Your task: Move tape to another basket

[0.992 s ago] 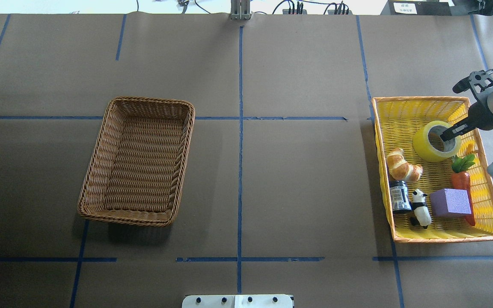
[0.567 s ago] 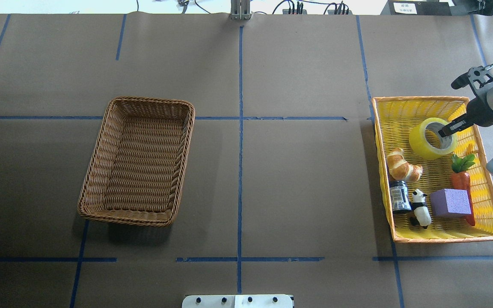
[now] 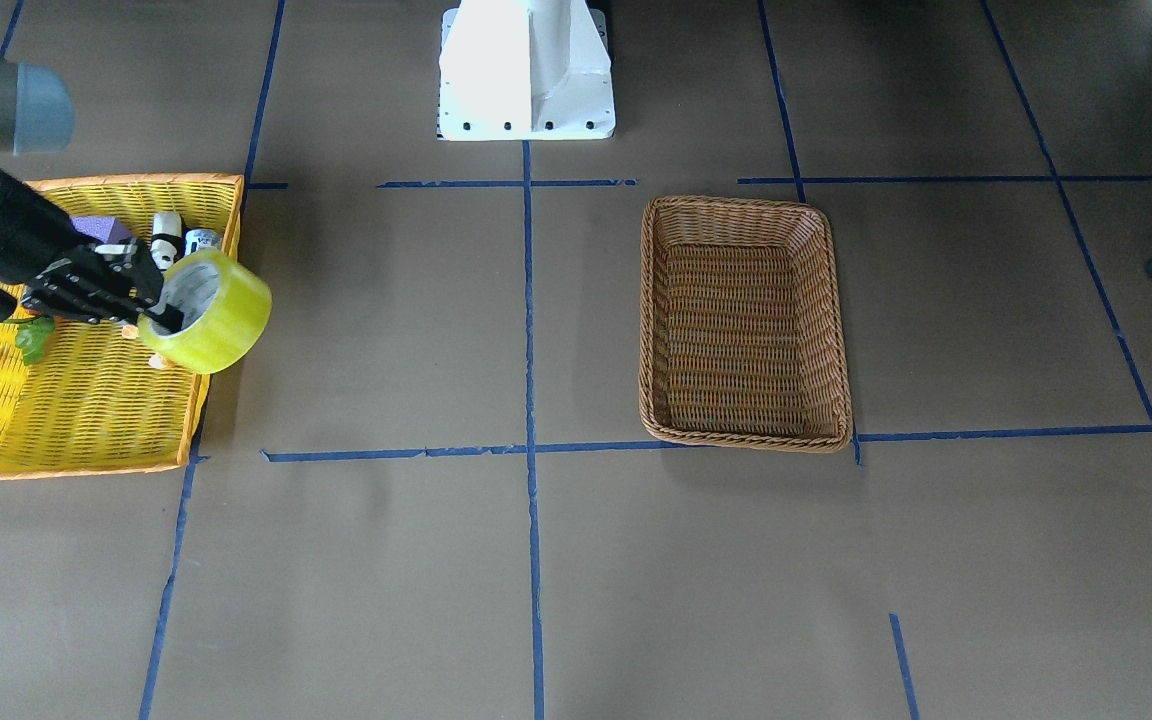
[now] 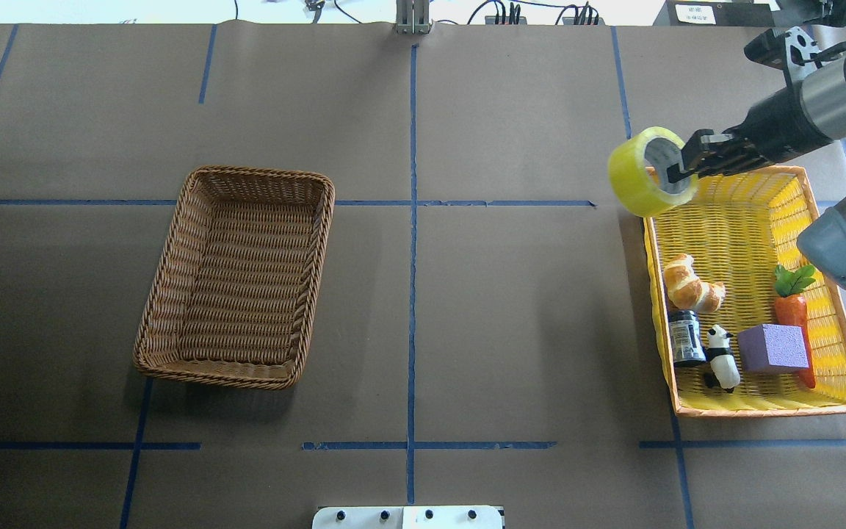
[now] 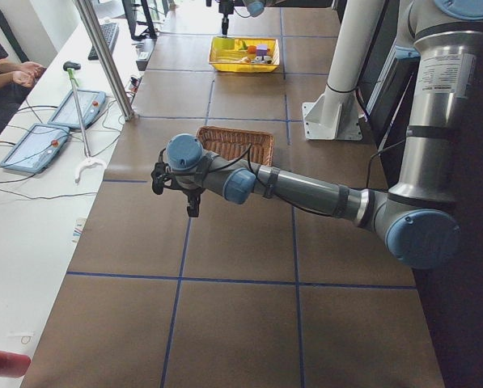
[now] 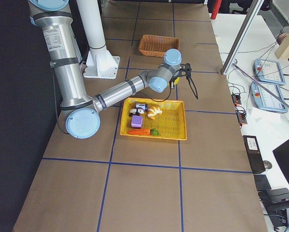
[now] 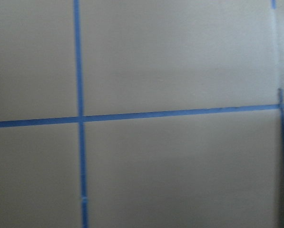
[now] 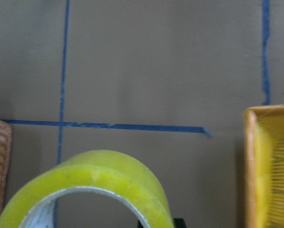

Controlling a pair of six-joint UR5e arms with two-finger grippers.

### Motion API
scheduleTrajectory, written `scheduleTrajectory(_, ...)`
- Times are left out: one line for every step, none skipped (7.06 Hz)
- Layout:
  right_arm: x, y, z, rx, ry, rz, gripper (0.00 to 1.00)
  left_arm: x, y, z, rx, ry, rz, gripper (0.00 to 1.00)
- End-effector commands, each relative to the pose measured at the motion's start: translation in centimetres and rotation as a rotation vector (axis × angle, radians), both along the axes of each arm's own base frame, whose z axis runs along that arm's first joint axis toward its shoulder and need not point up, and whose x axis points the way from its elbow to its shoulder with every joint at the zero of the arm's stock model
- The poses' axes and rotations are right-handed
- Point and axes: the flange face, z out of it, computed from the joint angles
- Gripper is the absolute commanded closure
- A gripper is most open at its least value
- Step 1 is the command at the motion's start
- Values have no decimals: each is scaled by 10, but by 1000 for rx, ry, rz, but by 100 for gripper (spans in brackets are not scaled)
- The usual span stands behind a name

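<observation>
The yellow tape roll (image 4: 632, 176) hangs in the air, held by my right gripper (image 4: 674, 173), which is shut on its wall with one finger inside the white core. It hovers over the far left corner of the yellow tray. It also shows in the front view (image 3: 226, 315) and at the bottom of the right wrist view (image 8: 94, 183). The brown wicker basket (image 4: 247, 174) stands empty on the table's left half, well apart from the tape. My left gripper (image 5: 193, 207) hangs over bare table beyond the wicker basket; I cannot tell whether it is open or shut.
The yellow tray (image 4: 761, 410) at the right holds a croissant (image 4: 691, 283), a dark jar (image 4: 685, 336), a panda figure (image 4: 721, 356), a purple block (image 4: 772, 347) and a carrot (image 4: 794, 312). The robot's white base (image 3: 526, 70) stands at the table's near edge.
My right gripper has lifted the tape out of the yellow tray and carried it left and toward the far side, past the tray's corner. The other things have not moved.
</observation>
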Motion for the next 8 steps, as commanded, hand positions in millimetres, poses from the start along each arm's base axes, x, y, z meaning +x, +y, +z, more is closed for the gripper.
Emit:
scheduleTrajectory(-24, 39, -82, -109, -159, 28, 100, 70, 10, -94, -44, 193, -65, 0)
scheduleTrajectory(-42, 62, -98, -134, -284, 44, 100, 76, 33, -138, -113, 306, -107, 0)
scheduleTrajectory(-63, 88, -110, -169, -429, 56, 100, 111, 46, -175, -113, 375, -55, 0)
scheduleTrajectory(-74, 106, -117, -181, -515, 39, 100, 150, 54, -211, -63, 414, -15, 0)
scheduleTrajectory(-75, 115, -122, -174, -559, 20, 100, 201, 78, -257, -21, 502, 29, 0)
scheduleTrajectory(-71, 125, -125, -176, -633, -9, 100, 226, 101, -303, -132, 662, -23, 0)
scheduleTrajectory(-66, 131, -128, -170, -699, -22, 100, 242, 131, -320, -175, 851, -6, 0)
scheduleTrajectory(-68, 137, -130, -174, -731, -41, 100, 257, 155, -334, -215, 1043, -18, 0)
